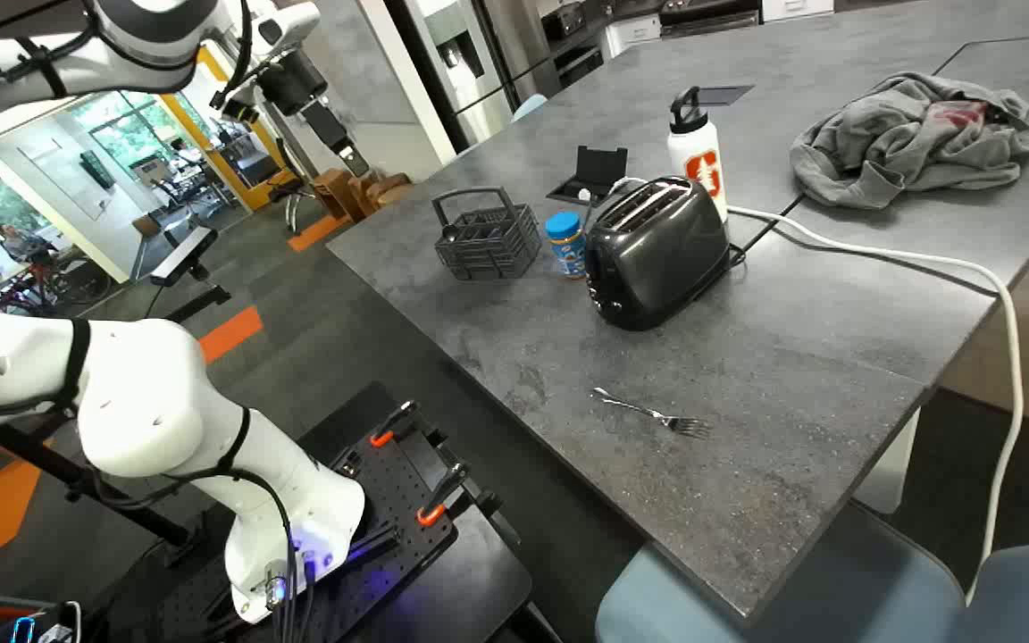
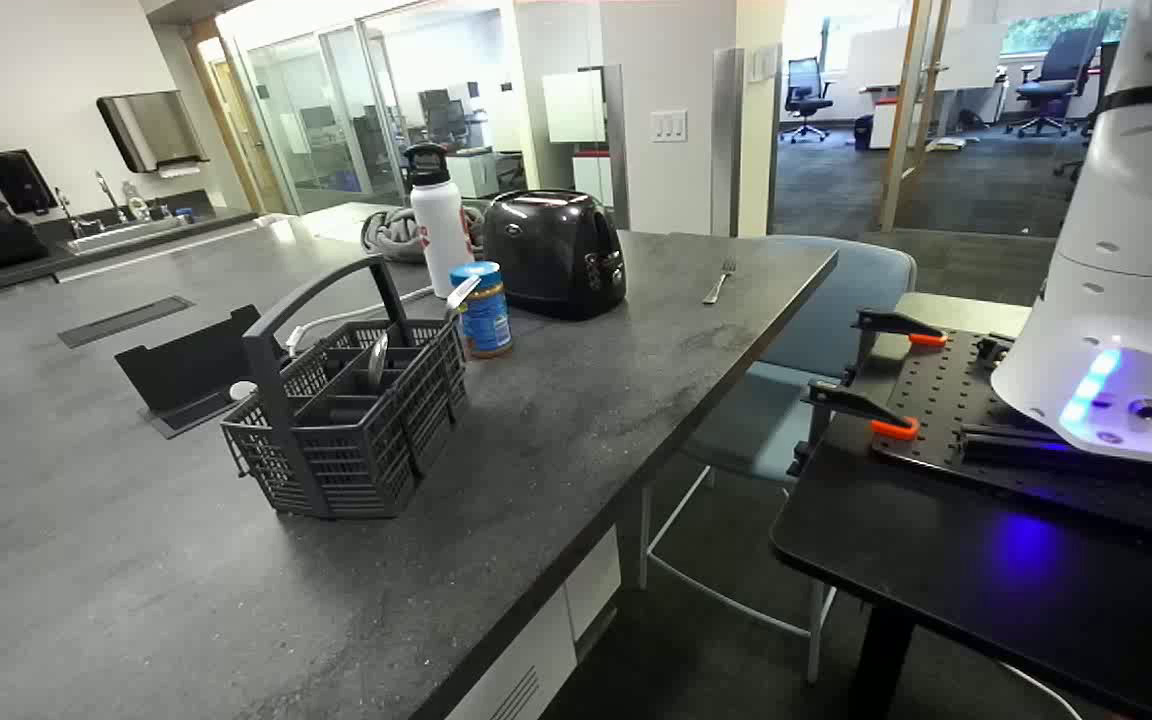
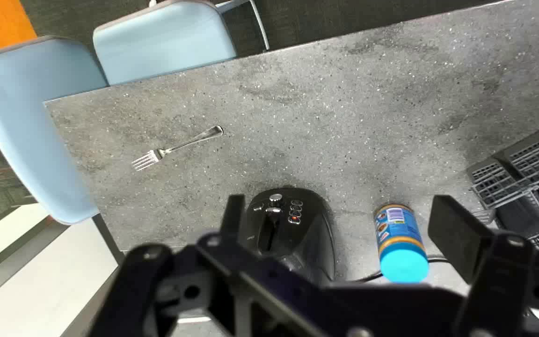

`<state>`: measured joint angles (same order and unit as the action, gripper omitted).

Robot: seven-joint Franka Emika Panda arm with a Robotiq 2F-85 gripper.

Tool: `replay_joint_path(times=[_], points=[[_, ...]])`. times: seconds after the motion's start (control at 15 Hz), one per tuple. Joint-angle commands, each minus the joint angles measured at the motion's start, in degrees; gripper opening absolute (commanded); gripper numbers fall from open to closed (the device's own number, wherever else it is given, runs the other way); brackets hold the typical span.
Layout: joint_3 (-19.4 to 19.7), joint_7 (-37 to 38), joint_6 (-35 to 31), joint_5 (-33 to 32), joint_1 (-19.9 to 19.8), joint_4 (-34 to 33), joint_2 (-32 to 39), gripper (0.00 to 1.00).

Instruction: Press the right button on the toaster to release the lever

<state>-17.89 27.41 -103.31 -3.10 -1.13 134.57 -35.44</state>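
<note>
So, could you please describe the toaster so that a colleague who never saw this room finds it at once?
Start at the big grey table, then find the black-capped white bottle on it. The toaster stands beside that bottle, close to a blue-lidded jar. Unlike the dark mesh basket nearby, it is a smooth, glossy black box, slotted on top.
</note>
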Motion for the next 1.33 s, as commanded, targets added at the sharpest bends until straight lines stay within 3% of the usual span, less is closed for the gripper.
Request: replay_joint_path(times=[0.0, 0.47, 0.67, 0.93, 1.27], points=[[0.9, 0.6, 0.2, -0.6, 1.2, -0.2, 0.3, 1.00], [0.9, 0.6, 0.2, -0.6, 1.2, -0.2, 0.3, 1.00], [2.8, -2.8, -4.0, -4.2, 0.4, 0.9, 0.8, 1.00], [10.5, -12.0, -11.7, -5.8, 0.0, 2.6, 3.6, 1.00], [19.5, -24.3, -17.5, -3.7, -0.6, 2.4, 13.0, 1.00]])
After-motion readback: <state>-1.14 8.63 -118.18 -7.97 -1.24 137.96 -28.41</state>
